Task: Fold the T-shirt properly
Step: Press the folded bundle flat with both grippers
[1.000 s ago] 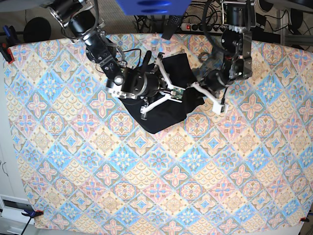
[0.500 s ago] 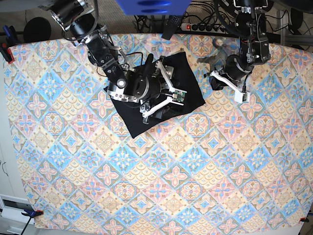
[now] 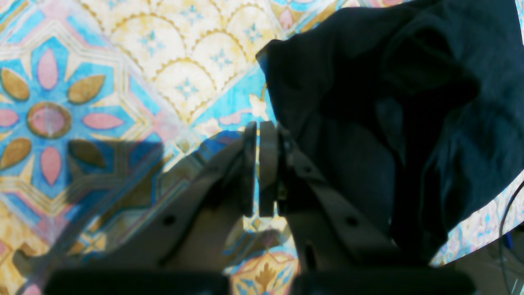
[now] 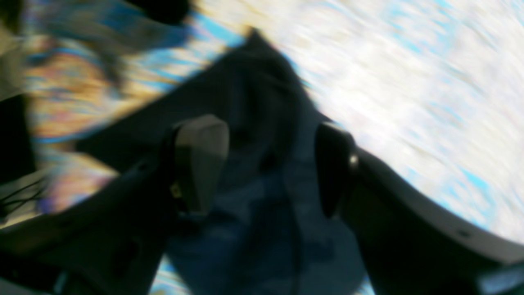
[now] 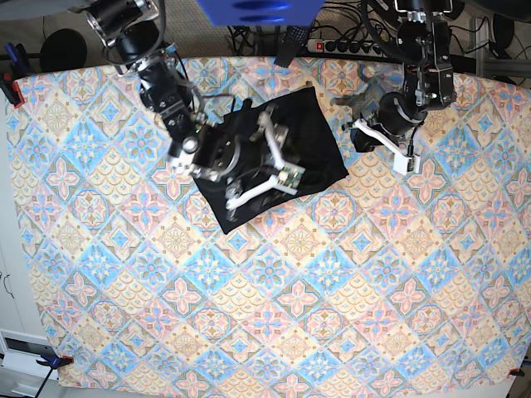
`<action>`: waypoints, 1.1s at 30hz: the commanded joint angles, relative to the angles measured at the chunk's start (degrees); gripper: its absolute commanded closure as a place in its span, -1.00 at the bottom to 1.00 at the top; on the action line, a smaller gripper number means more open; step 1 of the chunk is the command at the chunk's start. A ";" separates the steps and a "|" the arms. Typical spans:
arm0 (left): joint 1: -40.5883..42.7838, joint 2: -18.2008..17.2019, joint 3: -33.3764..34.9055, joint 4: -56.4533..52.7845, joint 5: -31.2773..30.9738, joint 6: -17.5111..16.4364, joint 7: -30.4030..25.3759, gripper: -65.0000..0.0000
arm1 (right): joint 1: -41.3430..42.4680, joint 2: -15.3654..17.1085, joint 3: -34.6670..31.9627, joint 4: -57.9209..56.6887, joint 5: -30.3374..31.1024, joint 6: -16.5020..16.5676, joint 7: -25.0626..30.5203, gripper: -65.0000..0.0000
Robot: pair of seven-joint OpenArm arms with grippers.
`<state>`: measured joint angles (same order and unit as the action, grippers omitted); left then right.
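Two arms work at the far side of the desk [image 5: 99, 332], and only one is over the T-shirt [image 5: 311, 137], which lies as a compact dark oblong near the middle of the far edge, already doubled over itself so that no sleeve or collar can be picked out. Its long axis runs on a diagonal, from the end nearest the middle of the desk up toward the far right corner, and which end is neck and which hem cannot be told. The right gripper [image 4: 266, 168] hangs well above the cloth with its jaws spread and nothing between them; that view is smeared, but the tips are clear of the fabric. The left gripper [image 3: 258, 172] stands off the shirt's far-right edge, over bare patterned cover, its jaws pressed together on nothing. By my reading the fold is late in its course and the step in hand is a release or tidy-up. The next move probably calls for squaring the loose, rumpled edges, or one more halving across the long axis, with the left arm taking a corner first.
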<state>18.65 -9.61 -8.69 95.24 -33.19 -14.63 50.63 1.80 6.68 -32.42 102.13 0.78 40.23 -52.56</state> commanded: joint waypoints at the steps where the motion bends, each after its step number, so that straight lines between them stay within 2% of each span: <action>1: -0.06 -0.11 1.00 3.35 -1.23 -0.80 0.23 1.00 | 0.79 -0.22 1.00 0.86 0.67 -0.23 0.99 -0.08; 6: 0.03 0.24 3.81 11.09 -1.23 -0.80 2.69 1.00 | 0.53 1.19 6.01 1.21 0.76 -0.23 0.99 -0.08; 8: -0.33 0.33 4.16 11.70 -1.23 -0.71 2.69 0.88 | 0.44 1.45 7.06 1.30 0.85 -0.23 0.99 -0.08; 11: -1.38 0.33 4.16 9.86 -1.23 -0.53 2.69 0.46 | 0.35 1.54 8.12 1.30 0.85 -0.23 0.99 -0.08; 15: -1.47 -0.02 3.90 8.01 -4.30 -0.53 2.69 -0.10 | 0.35 2.69 8.20 1.30 0.85 -0.23 0.99 -0.08; 17: -1.73 -0.20 3.72 5.99 -5.71 -0.62 2.69 -0.25 | 0.35 2.69 8.20 1.30 0.85 -0.23 0.99 -0.08; 26: -7.89 -0.46 5.30 -3.77 -11.95 -0.71 2.60 -0.28 | 0.35 2.69 8.20 1.30 0.85 -0.23 0.99 -0.08; 33: -8.06 -0.90 7.94 -3.86 -18.81 -0.80 2.69 -0.28 | 0.44 2.77 8.20 1.30 0.85 -0.23 0.99 -0.08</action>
<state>11.16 -10.04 -0.47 90.37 -51.20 -15.00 53.95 1.23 9.41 -24.38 102.30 1.04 40.25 -52.69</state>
